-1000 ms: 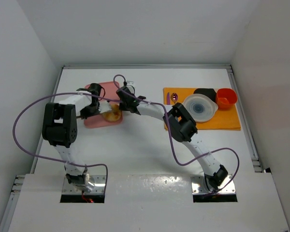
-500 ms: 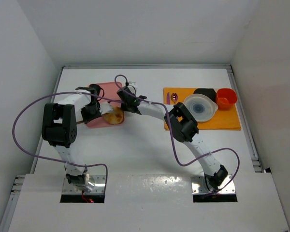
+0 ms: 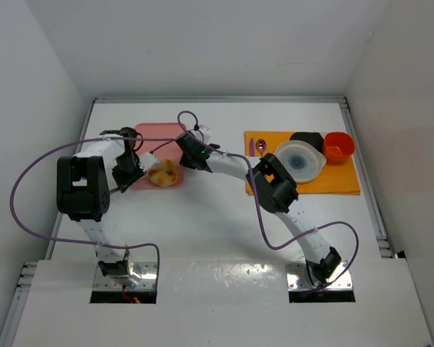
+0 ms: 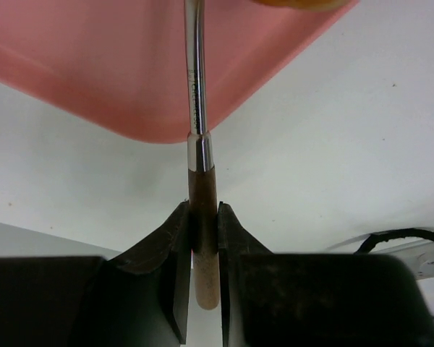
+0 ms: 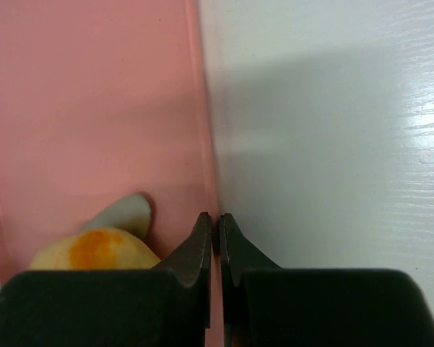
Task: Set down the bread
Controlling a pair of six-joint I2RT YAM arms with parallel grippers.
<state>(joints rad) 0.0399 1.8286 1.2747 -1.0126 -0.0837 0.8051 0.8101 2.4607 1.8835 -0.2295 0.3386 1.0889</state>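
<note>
The bread (image 3: 163, 173) is a small golden-brown bun lying on a pink tray (image 3: 155, 134), near the tray's front right corner. My left gripper (image 3: 129, 178) is shut on the wooden handle (image 4: 202, 189) of a utensil. Its metal shaft (image 4: 194, 72) reaches over the tray (image 4: 94, 65) toward the bread (image 4: 304, 3). My right gripper (image 3: 185, 155) is shut on the tray's right rim (image 5: 206, 144). In the right wrist view the bread (image 5: 101, 249) lies just left of the gripper (image 5: 218, 223), with the utensil's pale blade (image 5: 126, 212) showing beside it.
An orange mat (image 3: 340, 179) at the right carries a white lidded bowl (image 3: 299, 160), a black container (image 3: 307, 138), a red cup (image 3: 338, 146) and a purple spoon (image 3: 260, 146). Purple cables loop over the arms. White walls enclose the table.
My left gripper has drawn back with the utensil, and the bread now shows whole on the tray. My right gripper stays on the tray rim.
</note>
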